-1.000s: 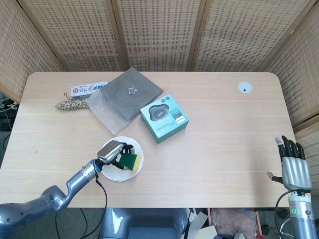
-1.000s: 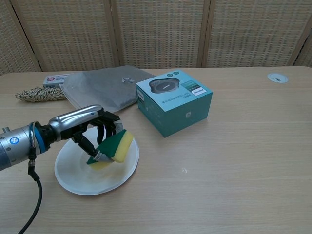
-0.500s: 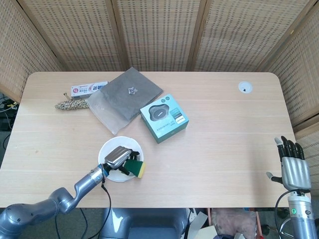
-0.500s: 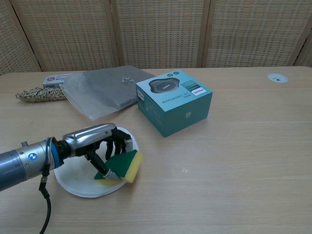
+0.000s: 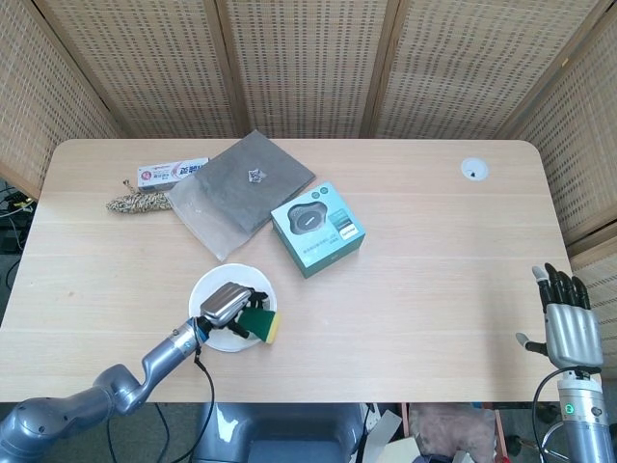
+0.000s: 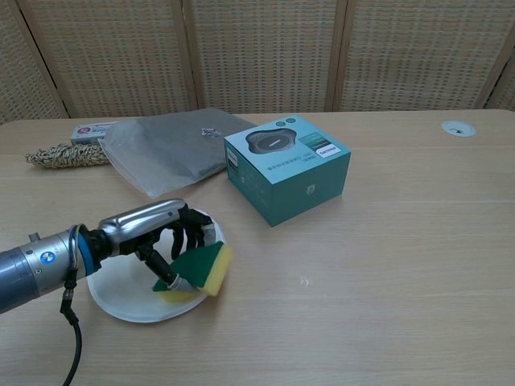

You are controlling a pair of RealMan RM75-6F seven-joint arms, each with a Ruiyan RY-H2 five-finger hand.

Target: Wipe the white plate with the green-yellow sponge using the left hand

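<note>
The white plate [image 5: 210, 285] [image 6: 121, 294] lies near the table's front left. My left hand [image 5: 228, 303] [image 6: 149, 227] reaches over it and grips the green-yellow sponge [image 5: 261, 322] [image 6: 199, 268], which rests tilted on the plate's right rim, green side up and yellow side toward the table. Part of the plate is hidden under the hand. My right hand [image 5: 564, 315] hangs off the table's right front corner, fingers apart and holding nothing; the chest view does not show it.
A teal box [image 5: 316, 228] [image 6: 286, 166] stands right of and behind the plate. A grey pouch [image 5: 239, 188] [image 6: 170, 145], a toothpaste box [image 5: 172, 173] [image 6: 90, 129] and a straw bundle [image 5: 136, 204] [image 6: 58, 156] lie at the back left. A white disc [image 5: 473, 170] sits at the back right.
The left hand slid the sponge a little further right, onto the plate's right rim and slightly beyond, then drew back a little. The right hand has not moved.
</note>
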